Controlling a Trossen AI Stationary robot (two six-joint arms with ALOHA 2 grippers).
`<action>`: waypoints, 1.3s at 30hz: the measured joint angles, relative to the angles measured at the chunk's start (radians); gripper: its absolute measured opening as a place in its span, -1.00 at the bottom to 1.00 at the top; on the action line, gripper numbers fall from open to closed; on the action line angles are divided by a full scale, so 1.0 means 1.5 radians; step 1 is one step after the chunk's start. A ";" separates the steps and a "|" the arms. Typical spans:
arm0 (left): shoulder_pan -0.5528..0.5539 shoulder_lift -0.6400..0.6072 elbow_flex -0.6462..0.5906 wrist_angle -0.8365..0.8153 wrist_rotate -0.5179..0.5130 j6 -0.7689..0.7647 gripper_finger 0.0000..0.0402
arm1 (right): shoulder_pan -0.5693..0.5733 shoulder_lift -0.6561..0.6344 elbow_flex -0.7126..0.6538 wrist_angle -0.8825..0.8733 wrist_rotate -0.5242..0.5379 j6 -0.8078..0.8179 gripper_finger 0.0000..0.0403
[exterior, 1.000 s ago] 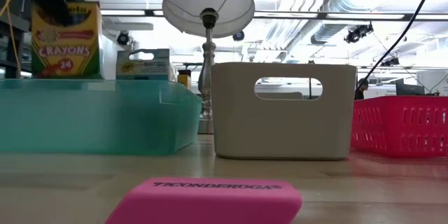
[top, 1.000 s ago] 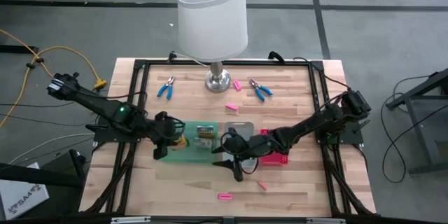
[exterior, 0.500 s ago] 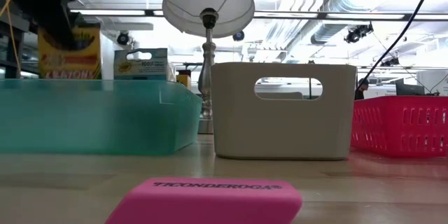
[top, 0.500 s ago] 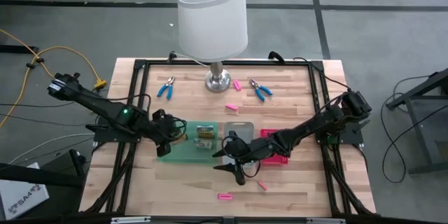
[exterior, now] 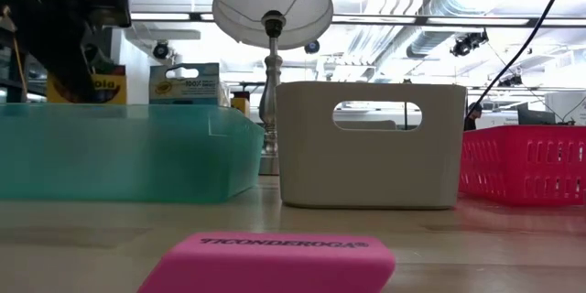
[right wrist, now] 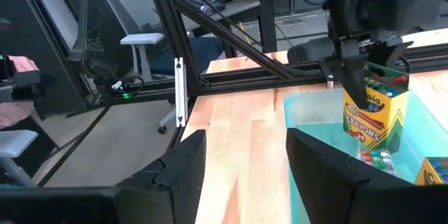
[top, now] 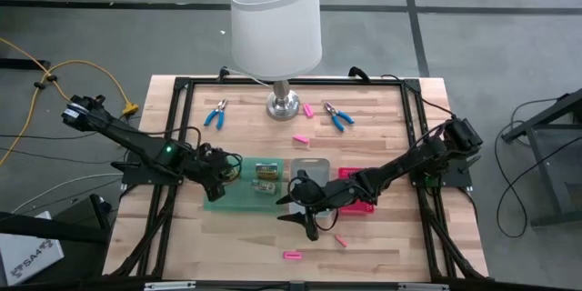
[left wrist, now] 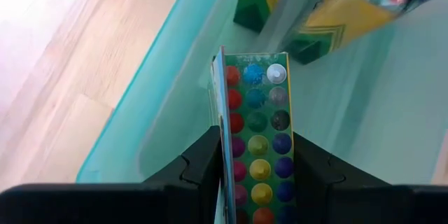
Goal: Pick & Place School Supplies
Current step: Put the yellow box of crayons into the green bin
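My left gripper [top: 221,175] is over the left part of the green tray [top: 244,196], shut on a yellow-green crayon pack [left wrist: 256,112]. The low view shows the pack [exterior: 95,88] down behind the tray's wall [exterior: 128,151]. Two more crayon packs [top: 265,175] are inside the tray. My right gripper [top: 305,220] hovers open over the table, on the near side of the grey tray [top: 306,165]. Two blue-handled pliers [top: 216,114] [top: 338,116] lie at the far side, and pink erasers [top: 291,255] [top: 300,139] lie loose on the wood. My left gripper pinches the crayon pack between its two fingers [left wrist: 203,161], one on each side of the pack's narrow body [left wrist: 231,147]. It comes from above, slanting down into the green tray. The right wrist view shows the pack [right wrist: 374,108] upright below the fingers; whether its bottom touches the tray floor, I cannot tell.
A white-shaded lamp [top: 275,18] stands at the table's far middle. A pink basket [top: 360,202] sits right of the grey tray, under my right arm. One pink eraser [exterior: 275,261] lies close to the low camera. A black frame [top: 182,86] rims the table.
My left gripper has gone down into the green tray with the crayon pack. In the low view the pack has dropped from well above the tray's rim to mostly behind its wall, staying upright. The gripper has stayed shut on it.
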 joint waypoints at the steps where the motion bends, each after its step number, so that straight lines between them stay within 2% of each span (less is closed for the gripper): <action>1: 0.000 0.000 -0.004 0.001 0.000 -0.001 -0.42 | 0.000 0.000 0.000 0.000 0.000 0.000 -0.06; 12: 0.000 0.000 -0.027 0.029 0.003 -0.034 -0.41 | 0.000 0.000 0.000 0.005 0.000 0.000 -0.06; 23: 0.000 0.004 -0.027 0.059 0.010 -0.034 -0.23 | 0.000 0.000 0.000 0.005 0.000 0.001 -0.06; 39: 0.000 0.030 -0.027 0.086 0.024 0.012 -0.17 | 0.000 0.000 0.000 0.004 -0.001 0.001 -0.06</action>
